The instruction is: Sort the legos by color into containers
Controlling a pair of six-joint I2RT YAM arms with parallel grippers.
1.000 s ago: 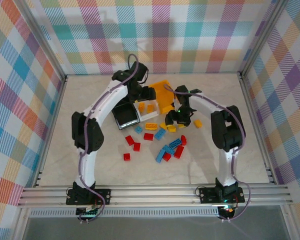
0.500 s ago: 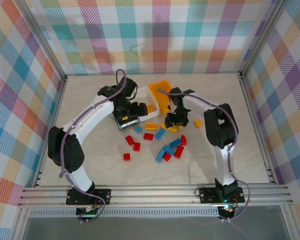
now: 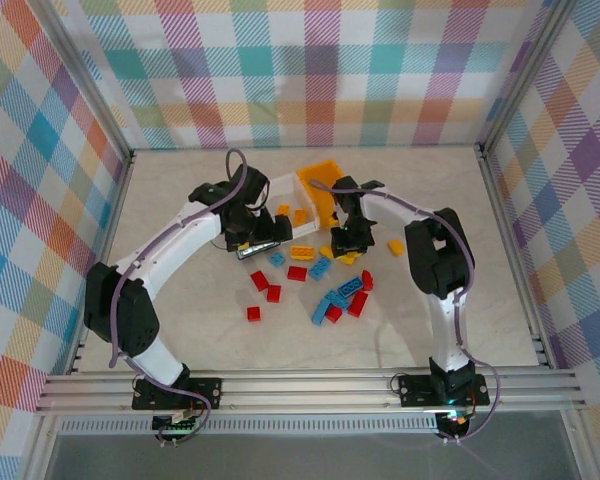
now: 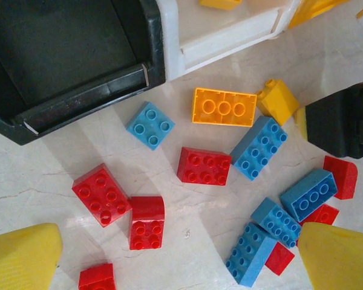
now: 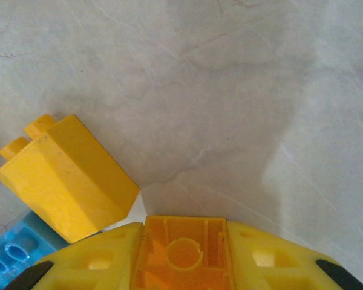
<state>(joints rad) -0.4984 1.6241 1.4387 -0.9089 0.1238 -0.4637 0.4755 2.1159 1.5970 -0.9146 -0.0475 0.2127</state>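
Orange brick point(image 5: 184, 254) being gripped between closed fingers of right pincer point(image 5: 184, 234), over pale surface point(image 5: 230, 90). Yellow sloped brick point(image 5: 66, 178) lying just beside it. Left pincer point(image 4: 178, 260) hovering with fingers spread wide, holding nothing, over scattered red, blue and orange legos point(image 4: 204, 166). Black bin point(image 4: 66, 54) and white bin point(image 4: 224, 36) sitting beyond the legos, orange pieces lying in white bin. Orange bin point(image 3: 323, 185) adjoining white bin.

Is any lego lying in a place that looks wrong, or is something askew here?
No: yellow-orange legos lie in the white bin, not in the yellow-orange bin beside it. For sorting by color, that looks fine.
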